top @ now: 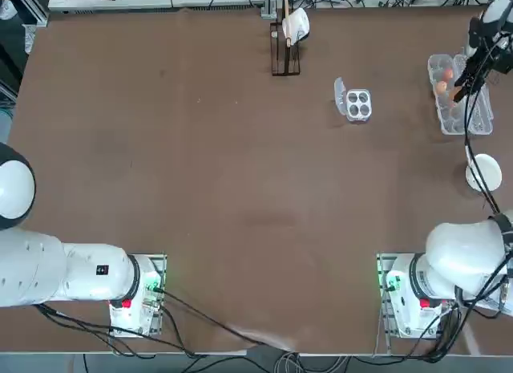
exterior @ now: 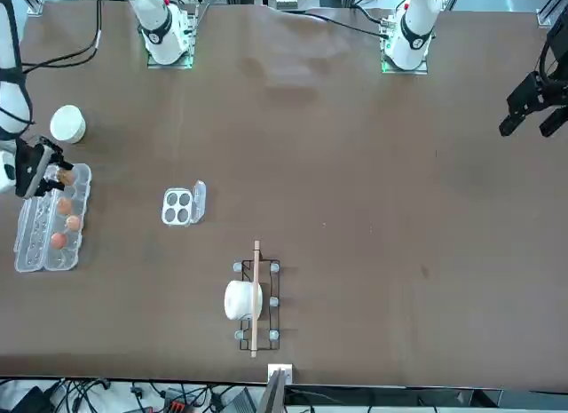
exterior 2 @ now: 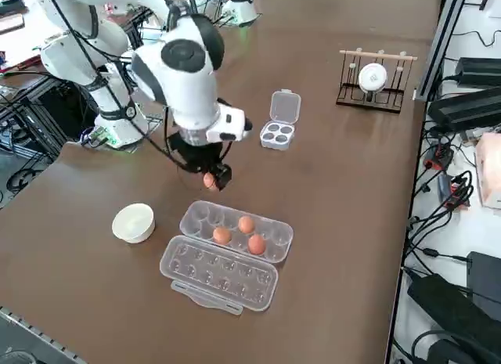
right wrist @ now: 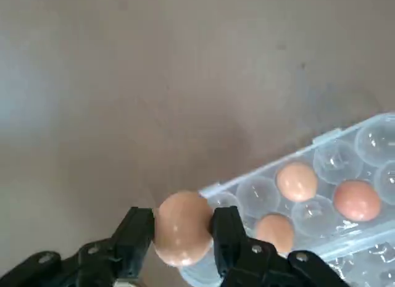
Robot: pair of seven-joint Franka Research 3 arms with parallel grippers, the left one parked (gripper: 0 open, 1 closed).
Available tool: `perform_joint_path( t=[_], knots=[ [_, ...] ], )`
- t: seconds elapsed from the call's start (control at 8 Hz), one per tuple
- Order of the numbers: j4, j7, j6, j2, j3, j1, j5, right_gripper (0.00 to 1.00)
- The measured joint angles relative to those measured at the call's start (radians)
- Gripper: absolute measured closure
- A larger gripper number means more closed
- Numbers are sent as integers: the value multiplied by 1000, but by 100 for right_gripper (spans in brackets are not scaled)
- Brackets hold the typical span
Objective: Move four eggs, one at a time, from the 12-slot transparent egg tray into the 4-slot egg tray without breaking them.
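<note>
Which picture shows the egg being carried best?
The right wrist view: the carried egg fills the gap between the end effector's fingertips. The right side view shows it small; from the front and top it blends with the gripping parts.

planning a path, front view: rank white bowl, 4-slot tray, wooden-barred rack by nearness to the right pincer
From the right pincer, holding an egg near the 12-slot tray:
1. white bowl, toward the robot's base
2. 4-slot tray, to the robot's left
3. rack, further left, toward the table's far edge
</note>
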Motion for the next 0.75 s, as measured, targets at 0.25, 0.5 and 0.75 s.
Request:
perform_joint_path(
  t=[0.25,0.5,0.75],
  knots=[
    [12,250,-34,-46,6,126,5,43],
    [12,520,-32,-59,11,267,7,44],
    [12,747,11,-50,12,385,7,44]
  ],
)
